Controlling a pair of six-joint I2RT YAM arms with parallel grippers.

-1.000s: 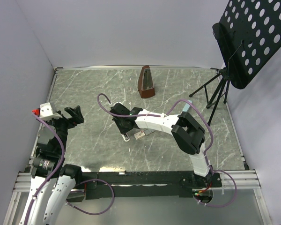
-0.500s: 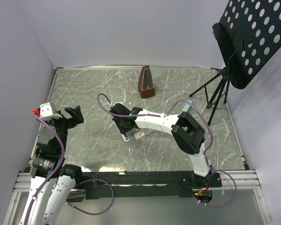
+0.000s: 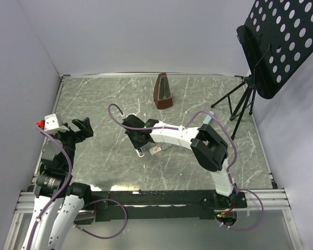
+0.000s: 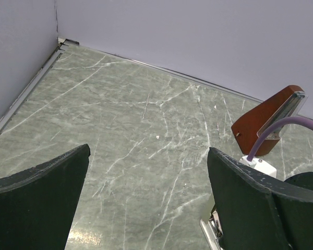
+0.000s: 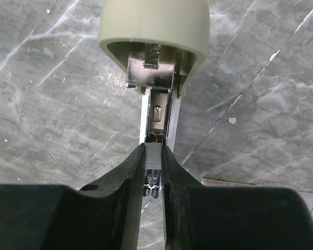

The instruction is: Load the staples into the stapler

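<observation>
Nothing has moved since the earlier frame; both my arms hold the same pose. In the overhead view my right hand (image 3: 137, 139) is lowered to the tabletop (image 3: 94, 99) at centre frame, over the stapler (image 3: 141, 152). The staples box (image 3: 156, 150) lies just to its right. In the right wrist view my fingertips are pressed onto a grey strip of staples (image 5: 153, 155), pinching it at lower centre, directly above the stapler's open metal channel (image 5: 157, 112). Whether the strip touches the channel I cannot tell. The cream cover (image 5: 154, 26) stands raised at the top of the frame. My left hand (image 4: 148, 156) is spread wide and holds nothing, hovering at the left edge of the overhead view. A brown metronome (image 3: 163, 92) stands at upper centre, well apart from the stapler.
</observation>
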